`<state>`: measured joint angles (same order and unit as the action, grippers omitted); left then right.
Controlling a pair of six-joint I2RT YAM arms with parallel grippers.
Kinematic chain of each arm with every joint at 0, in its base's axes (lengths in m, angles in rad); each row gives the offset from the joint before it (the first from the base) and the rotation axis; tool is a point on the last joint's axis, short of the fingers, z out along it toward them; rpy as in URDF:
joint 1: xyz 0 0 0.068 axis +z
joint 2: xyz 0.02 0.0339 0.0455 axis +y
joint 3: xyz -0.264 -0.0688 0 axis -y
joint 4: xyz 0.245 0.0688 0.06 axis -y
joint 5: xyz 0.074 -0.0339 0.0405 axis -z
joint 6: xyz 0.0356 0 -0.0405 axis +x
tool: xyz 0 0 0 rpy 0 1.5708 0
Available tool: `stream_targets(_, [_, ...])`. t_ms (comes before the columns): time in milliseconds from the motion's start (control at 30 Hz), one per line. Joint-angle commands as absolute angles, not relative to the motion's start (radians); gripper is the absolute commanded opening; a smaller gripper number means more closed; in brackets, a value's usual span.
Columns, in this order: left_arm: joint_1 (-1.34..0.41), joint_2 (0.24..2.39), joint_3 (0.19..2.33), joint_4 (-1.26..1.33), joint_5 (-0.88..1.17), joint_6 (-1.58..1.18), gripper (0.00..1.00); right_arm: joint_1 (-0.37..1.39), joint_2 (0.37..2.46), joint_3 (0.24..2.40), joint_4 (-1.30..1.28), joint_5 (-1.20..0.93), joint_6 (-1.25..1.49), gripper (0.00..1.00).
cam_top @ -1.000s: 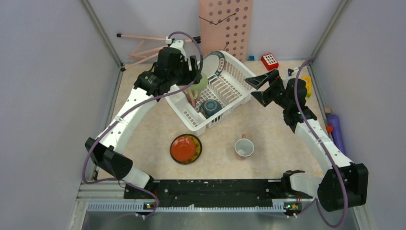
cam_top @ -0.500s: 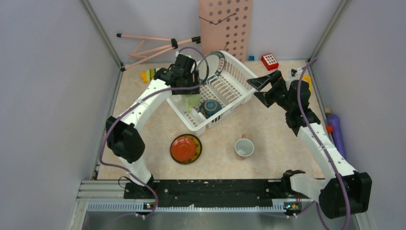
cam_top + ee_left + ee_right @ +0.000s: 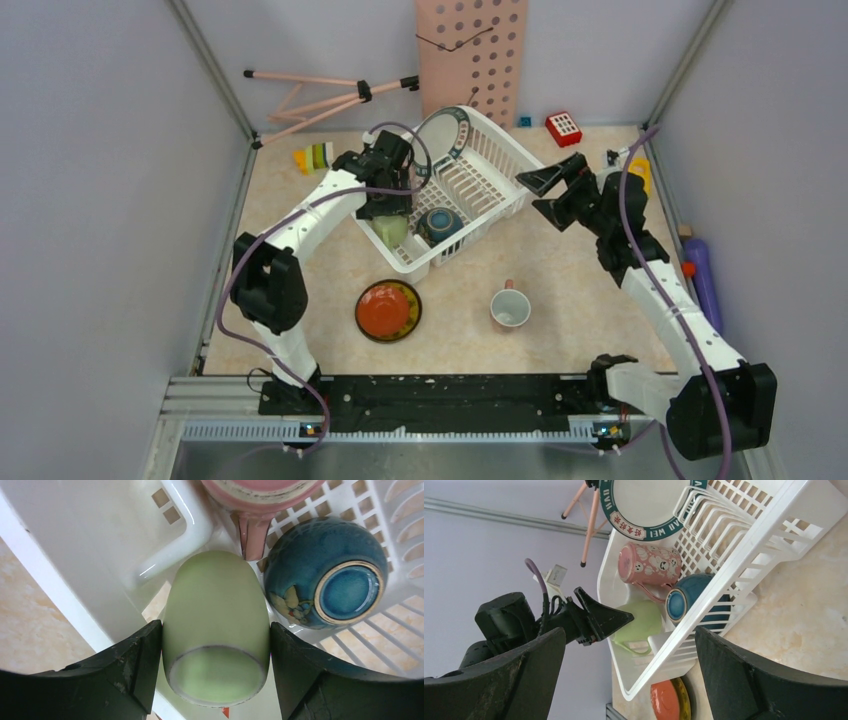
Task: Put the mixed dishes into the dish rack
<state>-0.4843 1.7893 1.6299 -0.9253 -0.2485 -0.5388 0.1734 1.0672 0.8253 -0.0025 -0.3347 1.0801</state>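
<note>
The left gripper (image 3: 216,652) clasps the green cup (image 3: 215,605) by its sides, though whether the pads press or merely flank it is hard to judge. The cup lies dead ahead, its long axis along the fingers, in a corner of the rack (image 3: 95,540) just beside the blue bowl (image 3: 325,575) and the pink cup (image 3: 260,492), so a straight pull-back looks safest. The right gripper (image 3: 528,192) gapes empty outside the rack.
</note>
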Motion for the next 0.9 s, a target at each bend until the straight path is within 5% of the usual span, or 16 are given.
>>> stream_targets(0, [-0.481, 1.757, 1.591, -0.918, -0.267, -0.570, 0.01, 0.171, 1.077, 0.864, -0.059, -0.321, 0.976, 0.99])
stream_targets(133, [-0.484, 1.779, 1.615, -0.959, -0.250, -0.548, 0.42, 0.194, 1.121, 0.915, -0.193, -0.317, 0.845, 0.99])
stream_targets(367, [-0.487, 1.768, 1.617, -0.971, -0.291, -0.533, 0.62, 0.200, 1.076, 0.862, -0.264, -0.274, 0.755, 0.99])
stream_targets(433, [-0.487, 1.760, 1.621, -0.969, -0.289, -0.521, 0.84, 0.201, 1.067, 0.860, -0.297, -0.266, 0.722, 0.99])
stream_targets(500, [-0.487, 1.751, 1.626, -0.964, -0.286, -0.508, 0.94, 0.205, 1.064, 0.858, -0.331, -0.259, 0.688, 0.99])
stream_targets(867, [-0.486, 1.721, 1.667, -0.995, -0.342, -0.506, 0.97, 0.233, 1.016, 0.781, -0.356, -0.278, 0.615, 0.99])
